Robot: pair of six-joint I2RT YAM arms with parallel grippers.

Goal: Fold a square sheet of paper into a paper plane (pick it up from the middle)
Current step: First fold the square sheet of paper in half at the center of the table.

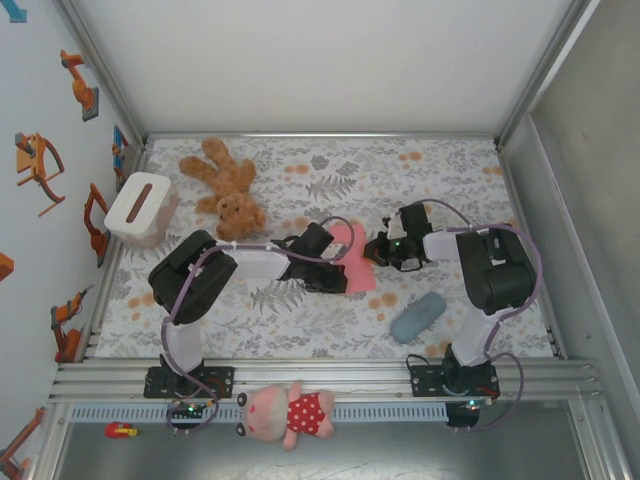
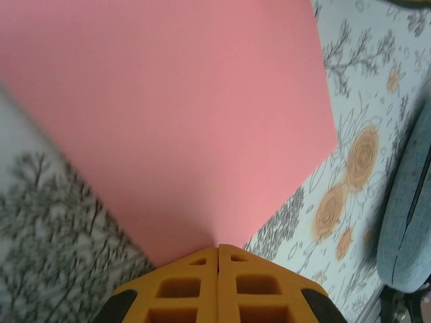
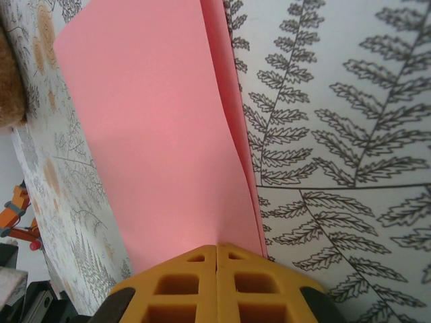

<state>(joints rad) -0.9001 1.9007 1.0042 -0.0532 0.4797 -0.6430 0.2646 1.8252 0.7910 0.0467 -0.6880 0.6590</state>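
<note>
The salmon-pink square sheet of paper [image 1: 356, 262] is held between the two arms above the floral tablecloth, at the middle of the table. My left gripper [image 1: 338, 264] is shut on its left side. In the left wrist view the orange fingertips [image 2: 202, 259] meet and the paper [image 2: 175, 114] fans out from them. My right gripper [image 1: 377, 250] is shut on the right side. In the right wrist view the paper [image 3: 155, 121] comes out of the closed gripper [image 3: 217, 245] in two layers, folded over along one edge. No paper plane shape is in view.
A brown teddy bear [image 1: 225, 190] lies at the back left, and a white box [image 1: 140, 207] stands at the left edge. A grey-blue pouch [image 1: 418, 316] lies front right, close to the right arm's base. A pink plush toy [image 1: 290, 412] rests on the front rail.
</note>
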